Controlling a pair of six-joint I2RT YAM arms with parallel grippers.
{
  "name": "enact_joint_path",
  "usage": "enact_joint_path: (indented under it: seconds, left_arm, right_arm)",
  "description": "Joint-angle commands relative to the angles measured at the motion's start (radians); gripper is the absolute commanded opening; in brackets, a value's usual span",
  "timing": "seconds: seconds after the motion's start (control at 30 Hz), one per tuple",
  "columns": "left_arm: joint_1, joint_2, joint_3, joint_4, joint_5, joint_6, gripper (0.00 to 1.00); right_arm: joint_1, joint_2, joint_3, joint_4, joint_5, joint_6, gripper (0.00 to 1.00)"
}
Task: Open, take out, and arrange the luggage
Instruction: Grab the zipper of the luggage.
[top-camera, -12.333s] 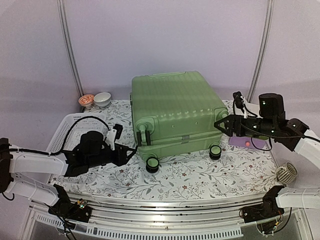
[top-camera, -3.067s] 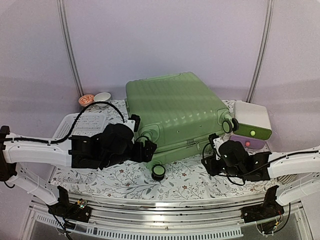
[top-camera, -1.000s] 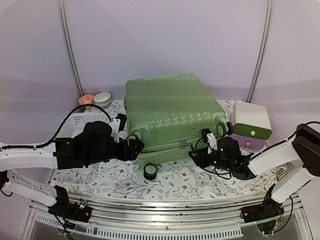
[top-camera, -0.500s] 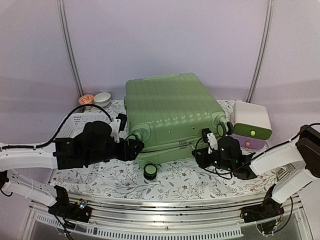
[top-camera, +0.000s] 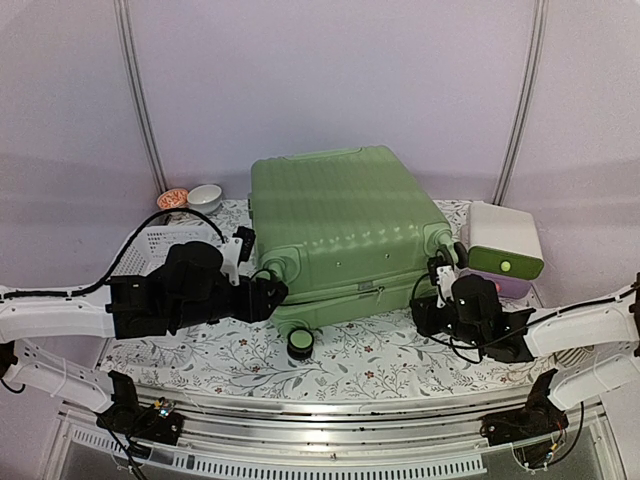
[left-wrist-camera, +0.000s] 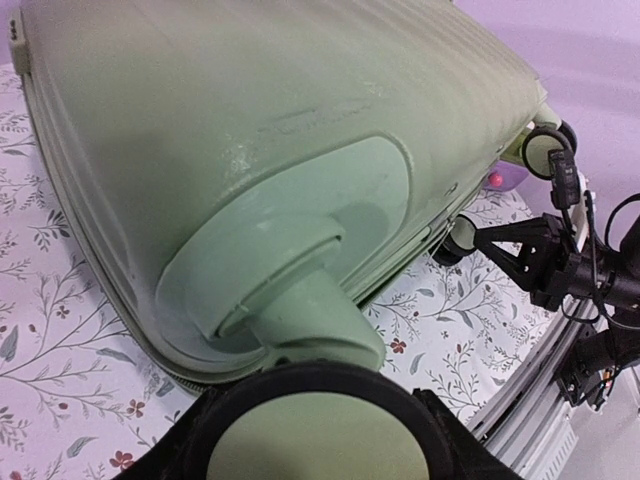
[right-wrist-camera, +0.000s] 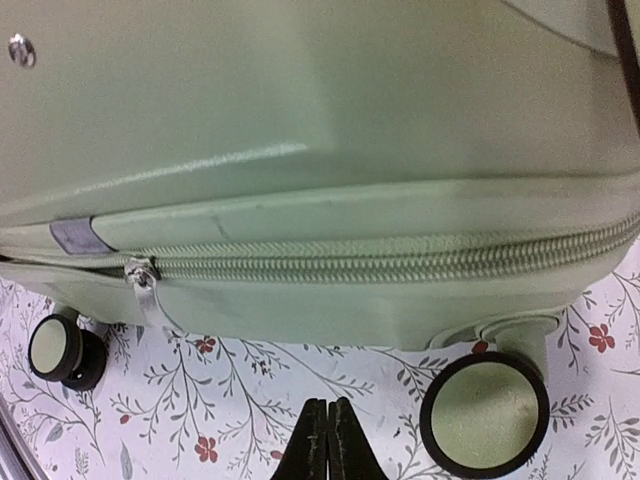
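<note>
Luggage: the light-green hard-shell suitcase (top-camera: 345, 225) lies flat at the centre of the flowered desk (top-camera: 380, 365), wheels toward the lower edge of the top view, its lid down.
Step in hand: judged to be the opening, with the zip to be run round the shell.
Left tool: the left tool (top-camera: 272, 294) sits at the lower left corner of the case, its jaws part-way apart on either side of a caster wheel (left-wrist-camera: 310, 435). Whether they press on the wheel cannot be told.
Right tool: the right tool (right-wrist-camera: 327, 438) hangs low over the desk just in front of the case's front edge, fingers pressed together on nothing.
Zip: the zipper track (right-wrist-camera: 400, 262) runs across the wrist view, and the metal pull (right-wrist-camera: 146, 285) dangles at the left, well apart from the tool.
Doing it well: the right tool probably needs to spread, shift left to the pull, pinch the tab flat and draw along the track, not outward.
Bracing: a firm left hold at the wheel should stop the case sliding.
Risk: the thin tab may slip out.
</note>
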Motion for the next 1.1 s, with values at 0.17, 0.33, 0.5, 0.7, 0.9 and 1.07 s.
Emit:
enact_joint_path:
  seconds: [0.17, 0.33, 0.5, 0.7, 0.9, 1.07]
  left_arm:
    - [0.050, -0.002, 0.005, -0.032, -0.068, 0.004, 0.57]
    - [0.050, 0.000, 0.011, -0.028, -0.060, 0.005, 0.57]
    - [0.050, -0.002, 0.011, -0.026, -0.047, 0.004, 0.57]
    - [0.050, -0.004, 0.008, -0.024, -0.047, 0.007, 0.57]
    - [0.050, -0.004, 0.005, -0.021, -0.044, 0.010, 0.57]
    - [0.050, -0.008, -0.001, -0.019, -0.049, 0.009, 0.58]
  right_arm:
    - [-0.007, -0.045, -0.009, 0.025, -0.140, -0.106, 0.29]
    - [-0.011, 0.059, 0.070, 0.050, -0.289, -0.110, 0.44]
    - [-0.038, 0.170, 0.118, 0.113, -0.363, -0.072, 0.45]
    - [-0.056, 0.237, 0.125, 0.210, -0.369, -0.039, 0.45]
    - [-0.065, 0.258, 0.129, 0.284, -0.424, -0.027, 0.37]
    - [-0.069, 0.257, 0.127, 0.296, -0.419, -0.019, 0.28]
